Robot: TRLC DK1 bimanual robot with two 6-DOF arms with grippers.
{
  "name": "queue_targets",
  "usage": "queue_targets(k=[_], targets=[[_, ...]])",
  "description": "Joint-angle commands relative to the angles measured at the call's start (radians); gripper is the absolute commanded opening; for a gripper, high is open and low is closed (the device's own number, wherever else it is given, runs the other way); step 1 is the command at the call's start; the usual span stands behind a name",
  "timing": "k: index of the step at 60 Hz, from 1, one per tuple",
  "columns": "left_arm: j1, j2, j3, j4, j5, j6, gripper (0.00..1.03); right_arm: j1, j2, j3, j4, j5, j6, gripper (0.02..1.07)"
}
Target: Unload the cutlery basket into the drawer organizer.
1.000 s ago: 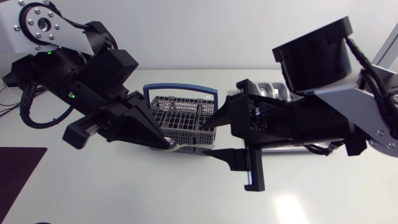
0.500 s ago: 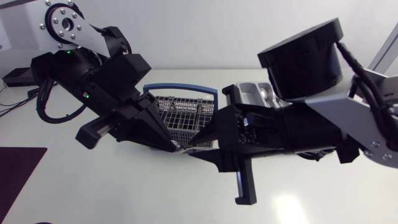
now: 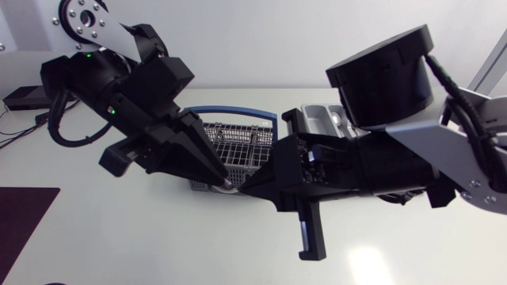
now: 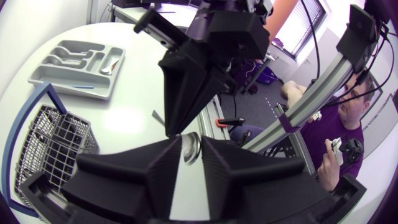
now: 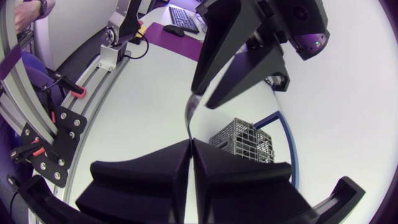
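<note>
The left gripper [image 3: 225, 180] and the right gripper [image 3: 247, 188] meet tip to tip above the near edge of the basket [image 3: 238, 142]. A slim silver piece of cutlery [image 5: 189, 117] bridges them. Its kind is hard to make out. Each gripper's fingers stand narrow and pinch one end of it, so both hold it at once. The basket stands at the middle of the table [image 3: 119, 237]. The drawer organizer [image 4: 78, 65] lies just right of the basket, largely under the right arm in the head view.

This looks like a hand-over from left to right. To do it well, the right gripper should have a firm, square pinch before the left lets go. The left fingers should then open just enough to clear and draw straight back along the piece, without twisting it. The danger, I judge, is a shallow hold near the very end, which could let the piece swing or drop once the left releases.

A second ago the right gripper's fingers stood wide apart and right of the left gripper's tip. Since then that arm has come leftward and its fingers have shut. The left arm has shifted slightly right.
</note>
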Motion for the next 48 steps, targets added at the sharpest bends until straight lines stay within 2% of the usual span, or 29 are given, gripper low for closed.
queue_targets(k=[1,8,15,19,27,34,39,48], targets=[[0.037,0.021,0.055,-0.01,0.022,-0.02,0.98,-0.016,-0.019,-0.034,-0.008,-0.008,0.007,0.08],[0.082,0.018,0.082,-0.003,0.058,-0.067,1.0,-0.074,-0.05,-0.066,-0.022,-0.009,-0.024,0.08],[0.132,0.01,0.085,0.064,0.059,-0.164,1.0,-0.179,-0.094,-0.117,-0.03,-0.031,-0.071,0.08],[0.161,0.009,0.076,0.161,0.007,-0.288,0.99,-0.262,-0.131,-0.155,-0.03,-0.043,-0.116,0.08],[0.214,-0.008,0.026,0.3,-0.093,-0.42,0.99,-0.479,-0.188,-0.24,-0.007,-0.071,-0.245,0.08],[0.233,-0.033,-0.027,0.401,-0.22,-0.511,0.99,-0.657,-0.215,-0.341,0.094,-0.072,-0.369,0.08],[0.244,-0.053,-0.059,0.455,-0.298,-0.571,0.99,-0.786,-0.2,-0.422,0.219,-0.075,-0.453,0.08],[0.264,-0.076,-0.099,0.501,-0.364,-0.606,0.99,-0.955,-0.057,-0.511,0.463,-0.085,-0.579,0.08]])
